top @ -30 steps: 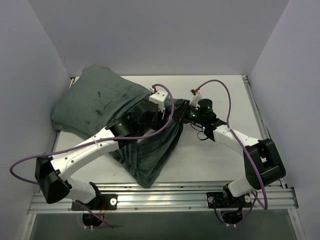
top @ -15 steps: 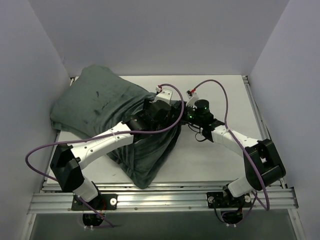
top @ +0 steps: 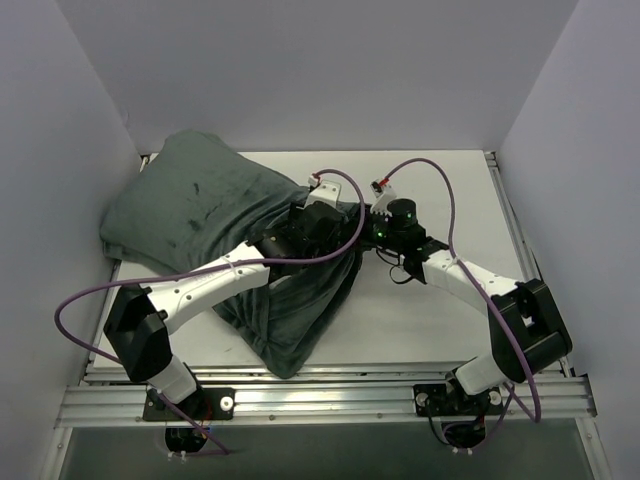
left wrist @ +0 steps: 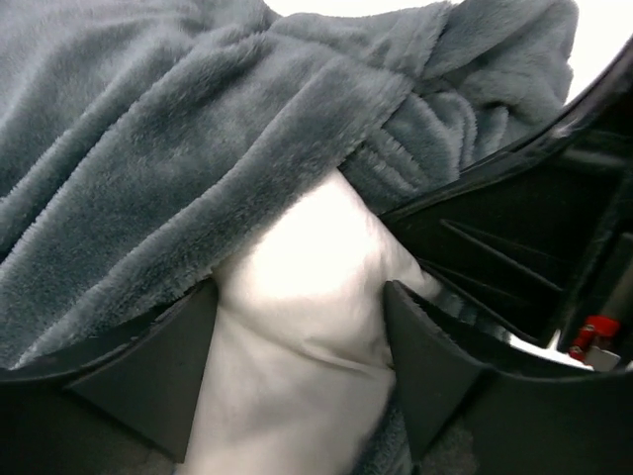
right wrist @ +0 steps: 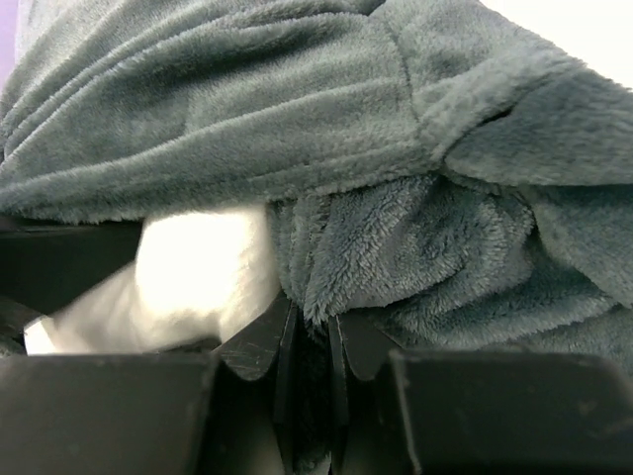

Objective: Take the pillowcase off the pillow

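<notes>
The grey-green pillowcase (top: 190, 210) lies at the back left, and a fold of it drapes toward the front centre. Its zebra side is not in view. The white pillow (left wrist: 287, 396) shows only at the case's opening, and it also shows in the right wrist view (right wrist: 198, 267). My left gripper (top: 335, 213) sits at that opening. In the left wrist view my left gripper (left wrist: 299, 292) has its jaws pressed on both sides of a bulge of the pillow. My right gripper (top: 362, 222) faces it, and in the right wrist view it (right wrist: 309, 322) is shut on the pillowcase's edge (right wrist: 326, 287).
White walls close in on the left, back and right. A metal rail (top: 330, 392) runs along the table's front edge. Purple cables (top: 440, 170) loop above both arms. Bare white table (top: 440, 330) shows on the right and at the front.
My left arm has swung, its elbow moving right, and its gripper has moved down at the case's opening. My right gripper has barely moved, still holding the cloth.
</notes>
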